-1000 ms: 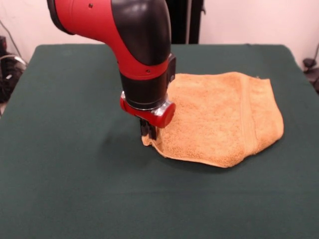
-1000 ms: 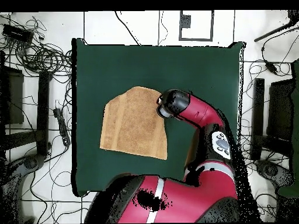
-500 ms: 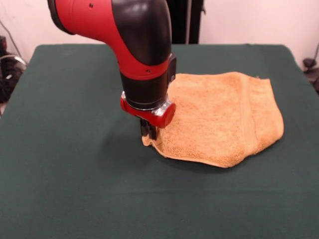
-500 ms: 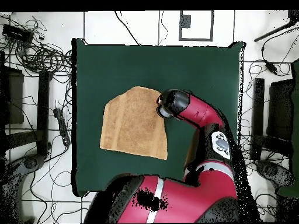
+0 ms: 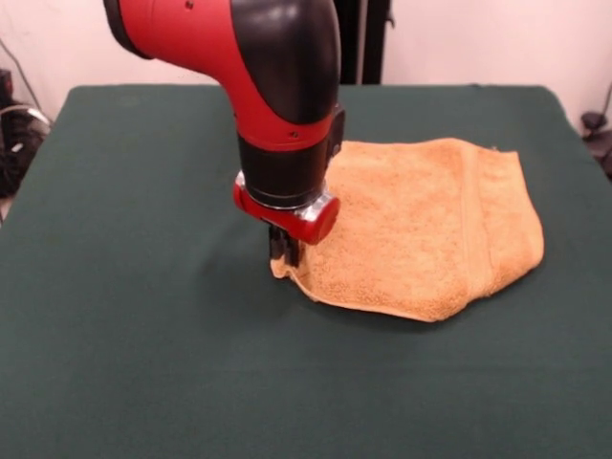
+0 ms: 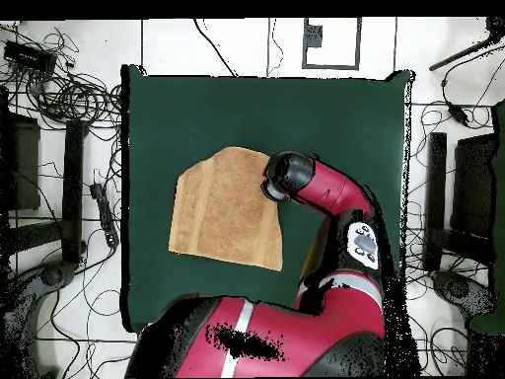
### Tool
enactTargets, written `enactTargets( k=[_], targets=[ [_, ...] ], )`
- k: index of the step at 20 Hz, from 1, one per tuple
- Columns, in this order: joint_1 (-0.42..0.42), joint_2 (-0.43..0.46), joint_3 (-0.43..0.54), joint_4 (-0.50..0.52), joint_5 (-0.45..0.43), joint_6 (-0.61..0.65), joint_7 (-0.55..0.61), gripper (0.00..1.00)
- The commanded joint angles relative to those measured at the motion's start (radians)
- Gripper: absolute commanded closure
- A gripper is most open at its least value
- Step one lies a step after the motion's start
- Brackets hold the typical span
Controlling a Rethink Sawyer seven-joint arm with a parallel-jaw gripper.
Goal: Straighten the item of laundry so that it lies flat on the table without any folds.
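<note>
Towel position: the towel (image 5: 421, 225) lies on the green surface (image 5: 143, 363), toward the right side in the front view; in the overhead view the towel (image 6: 225, 209) sits left of centre, well inside every edge.
Arm position: the gripper (image 5: 284, 251) comes straight down onto the towel's near-left corner, with the red and black arm (image 6: 325, 192) covering that corner from above.
Fingers: the dark fingers are pressed down at the corner's edge, and the front view shows them below the wrist, closed with the towel's edge pinched between them.
Why there: my guess is that a corner is the easiest place to catch 1 layer and draw it outward, so the arm aims at it rather than at the middle.
Folds: the towel looks doubled, with a rounded, thick edge along the right and near sides and a thin lip curling up by the gripper, so the job looks unfinished.
Material: mustard terry cloth, nubbly and soft, with 1 flat woven band running near the right end; it should drape and drag rather than slide stiffly.
Outline: an uneven 4-sided patch, with slanted corners at the far side.
Surface cloth: plain, dark green, smooth, likely to grip the terry a little.
</note>
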Motion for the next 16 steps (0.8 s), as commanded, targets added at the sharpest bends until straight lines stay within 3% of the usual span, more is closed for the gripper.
enactTargets(
  k=[1,10,16],
  targets=[
    [0.045,0.064,-0.091,0.015,0.016,-0.021,0.313,1.0],
    [0.032,0.075,-0.181,-0.014,-0.008,-0.006,0.268,1.0],
    [0.019,0.092,-0.188,-0.024,-0.007,-0.02,0.23,1.0]
  ],
)
